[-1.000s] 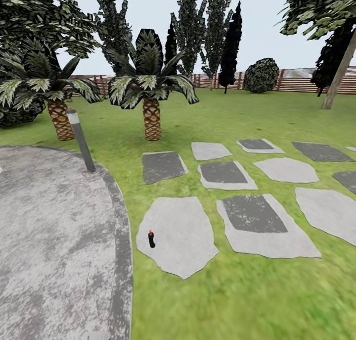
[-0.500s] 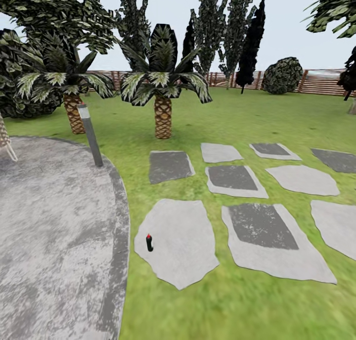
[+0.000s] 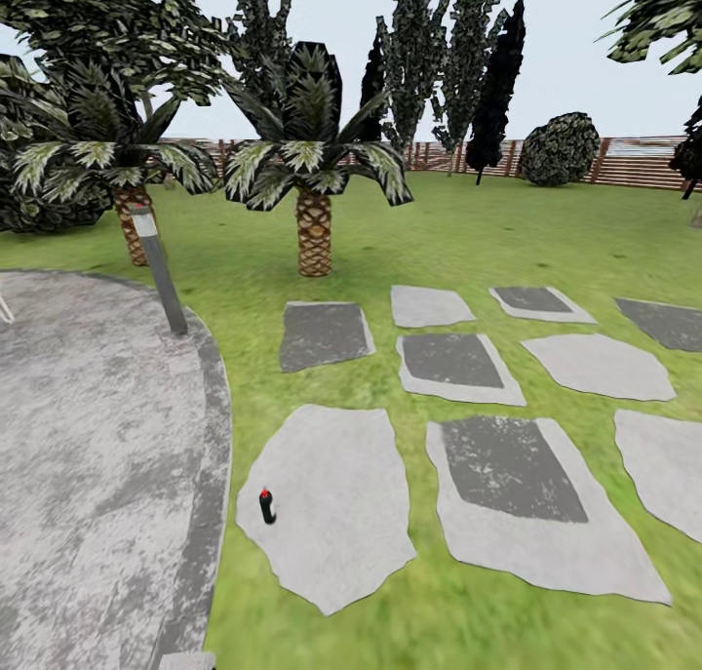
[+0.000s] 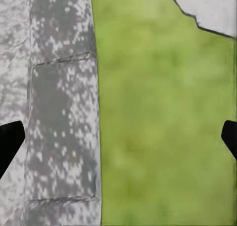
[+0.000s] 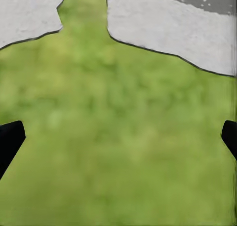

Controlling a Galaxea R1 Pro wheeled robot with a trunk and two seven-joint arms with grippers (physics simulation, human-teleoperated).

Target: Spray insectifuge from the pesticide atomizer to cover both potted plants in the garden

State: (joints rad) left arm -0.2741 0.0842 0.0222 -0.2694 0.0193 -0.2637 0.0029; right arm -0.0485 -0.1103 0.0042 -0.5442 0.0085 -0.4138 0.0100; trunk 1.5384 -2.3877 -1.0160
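The green lawn (image 3: 468, 251) with irregular grey stepping stones (image 3: 331, 499) lay ahead. The small dark green pesticide atomizer (image 3: 266, 505) with its red-tipped head stood upright on the nearest stone's left edge, well ahead of both grippers. It looked light, rigid and smooth, best pinched round mid-body. The left gripper (image 4: 118, 137) and right gripper (image 5: 118, 137) hung spread wide, empty. Against a second earlier, the view had advanced; the bottle sat lower.

Lawn (image 3: 468, 251), stepping stones (image 3: 336, 499), palms (image 3: 312, 177), fence (image 3: 639, 163)
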